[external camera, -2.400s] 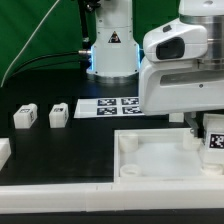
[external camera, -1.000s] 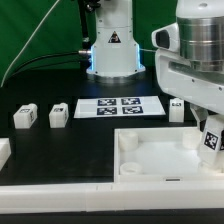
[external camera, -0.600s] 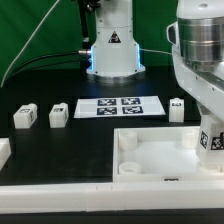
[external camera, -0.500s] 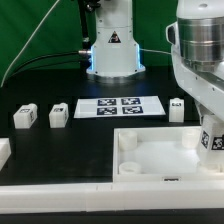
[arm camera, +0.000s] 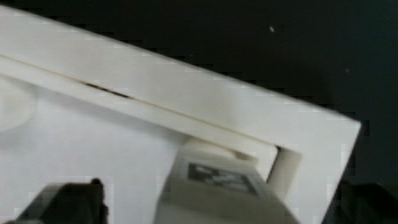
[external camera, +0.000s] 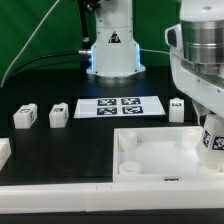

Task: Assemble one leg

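Leg [external camera: 212, 141] seated in the tray [external camera: 160, 155] corner at the exterior view's right, directly beneath the gripper [external camera: 210, 128], whose grip is released; any tilt while fastening would probably jam it or leave it loose.

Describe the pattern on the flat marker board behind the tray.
The marker board is white and printed with black-and-white square tags. It shows best in the exterior view.

On the black table [external camera: 70, 150] lie the marker board [external camera: 120, 106], the white tray [external camera: 160, 155], and three loose legs [external camera: 25, 117] [external camera: 58, 115] [external camera: 177, 109].
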`<state>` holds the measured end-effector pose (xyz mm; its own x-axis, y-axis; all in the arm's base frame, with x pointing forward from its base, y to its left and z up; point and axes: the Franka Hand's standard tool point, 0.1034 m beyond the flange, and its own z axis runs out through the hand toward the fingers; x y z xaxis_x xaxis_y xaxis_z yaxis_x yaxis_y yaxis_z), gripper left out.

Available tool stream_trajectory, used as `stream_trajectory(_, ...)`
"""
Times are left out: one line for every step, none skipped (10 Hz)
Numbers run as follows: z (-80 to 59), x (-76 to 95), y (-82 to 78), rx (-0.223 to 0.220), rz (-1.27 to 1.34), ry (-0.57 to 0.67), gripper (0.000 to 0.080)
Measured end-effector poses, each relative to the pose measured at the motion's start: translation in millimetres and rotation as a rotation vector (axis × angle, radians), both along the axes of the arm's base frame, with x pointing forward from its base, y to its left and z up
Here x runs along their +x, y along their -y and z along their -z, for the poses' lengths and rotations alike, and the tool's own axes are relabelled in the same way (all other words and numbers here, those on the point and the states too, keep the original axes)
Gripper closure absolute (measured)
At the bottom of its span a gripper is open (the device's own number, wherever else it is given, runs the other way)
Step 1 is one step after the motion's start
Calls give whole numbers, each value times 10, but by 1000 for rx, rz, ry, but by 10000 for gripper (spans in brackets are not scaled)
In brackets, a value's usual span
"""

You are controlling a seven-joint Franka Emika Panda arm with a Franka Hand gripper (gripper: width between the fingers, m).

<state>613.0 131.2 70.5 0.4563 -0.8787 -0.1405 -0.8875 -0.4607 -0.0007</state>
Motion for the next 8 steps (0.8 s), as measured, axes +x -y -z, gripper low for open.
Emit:
stream_trajectory(2,-27,4,11,-140,-4,151)
stream_trajectory(2,-32,2,19,-239,5,151)
stream_trajectory(9,-57,5,27,-322,4,151)
stream_trajectory(4,-89,12,24,-453,-7,151)
stream_trajectory(-1,-107,19,14,-568,-18,151)
stream_trajectory(3,-107,38,3,-691,-14,151)
stream_trajectory(12,-114,66,0,-823,-11,151)
stream_trajectory(17,-106,99,9,-923,-1,151)
